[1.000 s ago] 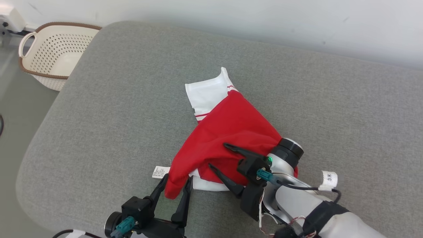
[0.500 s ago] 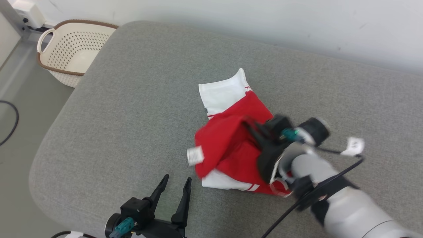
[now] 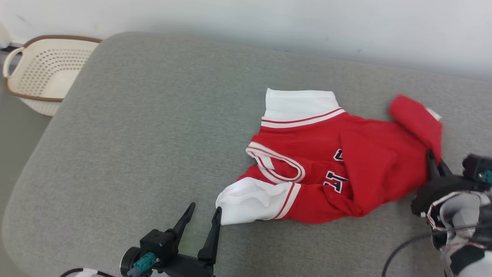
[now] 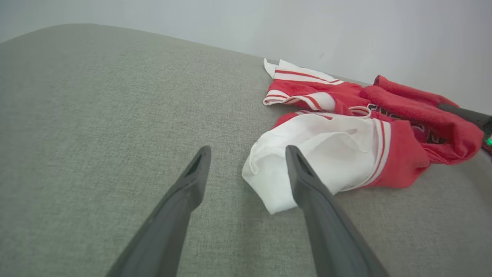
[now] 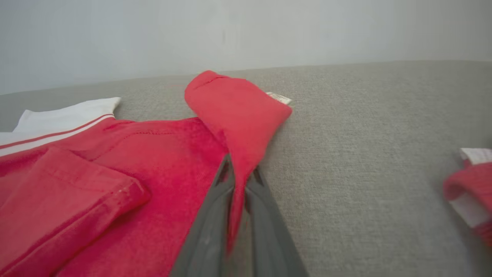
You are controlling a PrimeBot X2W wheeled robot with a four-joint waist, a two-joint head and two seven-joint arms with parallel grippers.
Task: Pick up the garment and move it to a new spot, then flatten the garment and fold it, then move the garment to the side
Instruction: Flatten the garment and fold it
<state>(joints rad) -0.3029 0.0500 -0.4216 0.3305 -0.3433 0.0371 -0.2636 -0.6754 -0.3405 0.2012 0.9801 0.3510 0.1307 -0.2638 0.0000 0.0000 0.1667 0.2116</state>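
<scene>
A grey cushion (image 3: 153, 115) meets a pale wall (image 3: 269, 19). Far left of the left gripper (image 3: 205, 206), a basket (image 3: 42, 65) stands on the floor (image 3: 11, 146).

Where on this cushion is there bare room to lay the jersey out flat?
Widest free patch: the cushion left of the jersey, toward the basket. A narrower strip runs between jersey and wall. Crowded: the right end, where the right gripper pinches the red cloth, and the front by the left gripper.

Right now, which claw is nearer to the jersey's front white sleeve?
Left. The left claw stands open beside the white sleeve; the right claw grips red cloth at the jersey's far end.
</scene>
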